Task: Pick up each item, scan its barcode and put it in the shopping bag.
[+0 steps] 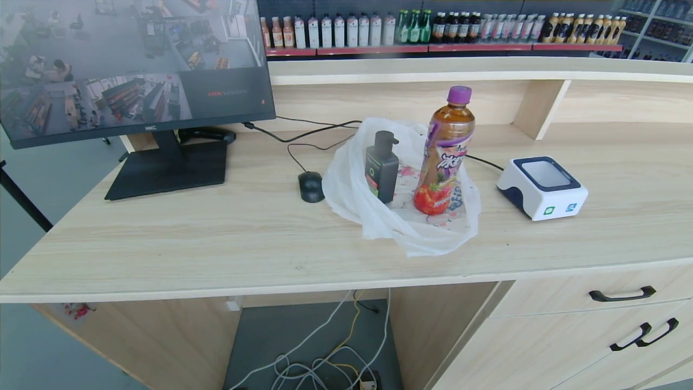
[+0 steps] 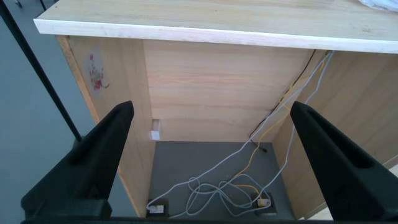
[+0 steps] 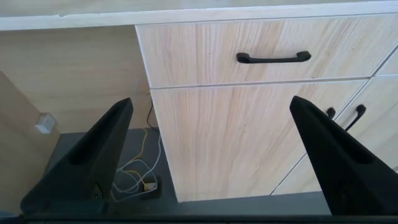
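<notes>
- Wood table (image 1: 216, 233): monitor (image 1: 135, 65) left, mouse (image 1: 311, 186), scanner (image 1: 541, 187) right.
- Shopping bag (image 1: 373, 222) mid-table, pump bottle (image 1: 381, 168) & drink bottle (image 1: 445, 151) upright in it.
- Left claw (image 2: 211, 109), right claw (image 3: 211, 102): wide open, empty, in front of table edge.
- Bottle shelf (image 1: 379, 50) behind.
</notes>
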Robot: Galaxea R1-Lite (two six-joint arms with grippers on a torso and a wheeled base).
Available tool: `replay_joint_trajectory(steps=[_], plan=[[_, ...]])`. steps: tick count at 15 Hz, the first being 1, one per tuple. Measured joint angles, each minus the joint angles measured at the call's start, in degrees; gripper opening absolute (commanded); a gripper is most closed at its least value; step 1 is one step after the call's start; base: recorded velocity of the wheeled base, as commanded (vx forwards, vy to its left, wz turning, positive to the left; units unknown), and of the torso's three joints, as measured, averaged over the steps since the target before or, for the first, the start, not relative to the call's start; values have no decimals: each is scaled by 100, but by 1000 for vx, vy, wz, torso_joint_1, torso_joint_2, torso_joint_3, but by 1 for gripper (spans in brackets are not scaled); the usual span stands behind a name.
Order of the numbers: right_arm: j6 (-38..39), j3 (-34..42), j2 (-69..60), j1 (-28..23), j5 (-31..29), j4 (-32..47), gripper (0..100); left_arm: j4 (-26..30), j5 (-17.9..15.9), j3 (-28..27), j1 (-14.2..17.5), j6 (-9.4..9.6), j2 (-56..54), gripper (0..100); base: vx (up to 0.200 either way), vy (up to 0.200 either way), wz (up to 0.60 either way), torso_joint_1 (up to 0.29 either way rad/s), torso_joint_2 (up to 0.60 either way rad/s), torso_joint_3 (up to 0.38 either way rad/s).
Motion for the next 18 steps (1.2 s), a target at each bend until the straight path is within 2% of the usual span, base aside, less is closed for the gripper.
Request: replay_joint_trajectory(steps=[2, 10, 18], plan=[[24, 0, -29, 4, 0, 0, 100, 0, -2, 0, 0, 0, 0, 100, -200, 0, 0, 2, 5, 5], [22, 0, -39, 6, 5, 2, 100, 0, -2, 0, 0, 0, 0, 100, 0, 0, 0, 0, 0, 0], [22, 0, -39, 6, 2, 5, 100, -2, -4, 0, 0, 0, 0, 100, 0, -200, 0, 6, 6, 1]])
